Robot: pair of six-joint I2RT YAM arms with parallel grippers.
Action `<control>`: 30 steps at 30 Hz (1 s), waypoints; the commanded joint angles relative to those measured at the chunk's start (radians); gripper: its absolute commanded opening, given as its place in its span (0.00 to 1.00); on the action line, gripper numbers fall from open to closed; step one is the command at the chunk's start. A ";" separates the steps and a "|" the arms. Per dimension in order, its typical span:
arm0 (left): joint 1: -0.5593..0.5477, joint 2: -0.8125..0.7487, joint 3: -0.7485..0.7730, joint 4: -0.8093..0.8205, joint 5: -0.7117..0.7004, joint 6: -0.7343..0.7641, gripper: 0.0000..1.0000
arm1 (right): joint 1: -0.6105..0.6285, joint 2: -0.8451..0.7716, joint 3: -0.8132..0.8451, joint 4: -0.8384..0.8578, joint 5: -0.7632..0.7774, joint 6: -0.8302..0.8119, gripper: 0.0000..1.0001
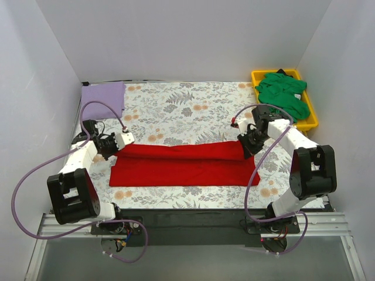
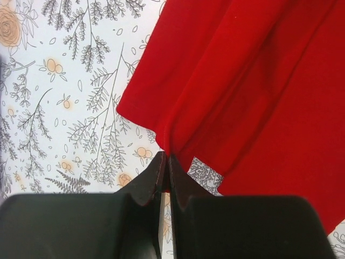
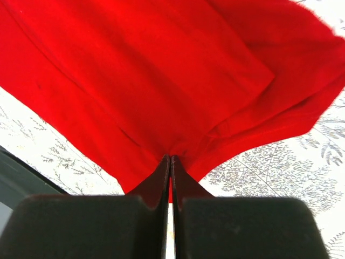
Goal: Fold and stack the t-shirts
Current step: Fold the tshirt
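Note:
A bright red t-shirt (image 1: pixel 184 164) lies as a long folded band across the middle of the floral cloth. My left gripper (image 1: pixel 112 147) is shut on its upper left edge; the wrist view has the red cloth (image 2: pixel 253 86) pinched at the left gripper's tips (image 2: pixel 166 157). At the band's upper right end my right gripper (image 1: pixel 249 142) is shut on the cloth, with the red fabric (image 3: pixel 161 70) bunching into the closed tips of the right gripper (image 3: pixel 170 159). A pale lavender t-shirt (image 1: pixel 103 97) lies folded at the back left. A green t-shirt (image 1: pixel 284 93) sits crumpled in the tray.
The yellow plastic tray (image 1: pixel 312 120) stands at the back right corner. The floral table cloth (image 1: pixel 187 111) covers the table, with white walls on three sides. A purple cable (image 1: pixel 105 108) loops over the left arm, another by the right arm.

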 commanded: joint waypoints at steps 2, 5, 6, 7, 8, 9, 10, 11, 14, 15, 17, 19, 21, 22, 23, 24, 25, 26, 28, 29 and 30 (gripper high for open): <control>0.009 -0.017 -0.017 0.017 -0.029 0.041 0.00 | 0.009 0.021 -0.020 -0.017 0.010 -0.028 0.01; 0.009 -0.012 -0.029 0.012 -0.035 0.042 0.00 | 0.017 0.038 -0.031 -0.016 0.010 -0.028 0.01; 0.009 -0.012 -0.031 0.008 -0.038 0.050 0.00 | 0.018 0.043 -0.034 -0.016 0.009 -0.029 0.01; 0.009 -0.015 -0.034 -0.006 -0.040 0.053 0.00 | 0.021 0.050 -0.034 -0.016 0.010 -0.029 0.01; 0.009 -0.017 -0.036 -0.018 -0.041 0.062 0.06 | 0.021 0.053 -0.034 -0.020 0.012 -0.028 0.01; 0.009 -0.025 -0.040 -0.037 -0.047 0.074 0.09 | 0.021 0.057 -0.036 -0.022 0.015 -0.026 0.01; 0.011 -0.029 -0.040 -0.076 -0.050 0.096 0.12 | 0.021 0.057 -0.037 -0.023 0.018 -0.029 0.01; 0.011 -0.035 -0.040 -0.097 -0.050 0.101 0.16 | 0.021 0.052 -0.039 -0.031 0.019 -0.034 0.03; 0.011 -0.043 -0.007 -0.192 -0.044 0.108 0.27 | 0.022 0.025 -0.033 -0.066 0.012 -0.052 0.17; 0.014 -0.042 0.006 -0.215 -0.040 0.107 0.30 | 0.023 0.015 -0.031 -0.079 0.009 -0.058 0.20; 0.017 -0.039 0.050 -0.273 -0.021 0.107 0.31 | 0.021 -0.018 -0.027 -0.114 0.010 -0.075 0.28; 0.023 -0.031 0.102 -0.334 -0.003 0.121 0.32 | 0.021 -0.052 -0.025 -0.135 0.016 -0.097 0.33; 0.025 -0.025 0.142 -0.374 0.020 0.137 0.34 | 0.020 -0.071 -0.016 -0.166 0.010 -0.114 0.36; 0.026 -0.023 0.162 -0.408 0.057 0.138 0.37 | 0.017 -0.080 -0.010 -0.174 0.003 -0.118 0.36; 0.023 -0.022 0.200 -0.419 0.087 0.139 0.39 | 0.011 -0.083 0.009 -0.186 -0.008 -0.118 0.36; 0.015 -0.022 0.217 -0.426 0.115 0.118 0.42 | 0.005 -0.083 0.019 -0.188 -0.028 -0.118 0.36; -0.001 -0.022 0.228 -0.416 0.135 0.087 0.45 | -0.001 -0.074 0.032 -0.186 -0.040 -0.103 0.36; -0.030 -0.020 0.243 -0.399 0.149 0.037 0.46 | -0.008 -0.063 0.048 -0.180 -0.050 -0.095 0.36; -0.162 -0.006 0.256 -0.329 0.143 -0.146 0.46 | -0.040 -0.008 0.099 -0.172 -0.097 -0.051 0.36; -0.211 0.012 0.263 -0.300 0.153 -0.210 0.46 | -0.050 0.015 0.117 -0.165 -0.115 -0.036 0.36; -0.309 0.024 0.286 -0.272 0.170 -0.271 0.46 | -0.070 0.036 0.153 -0.158 -0.151 -0.019 0.36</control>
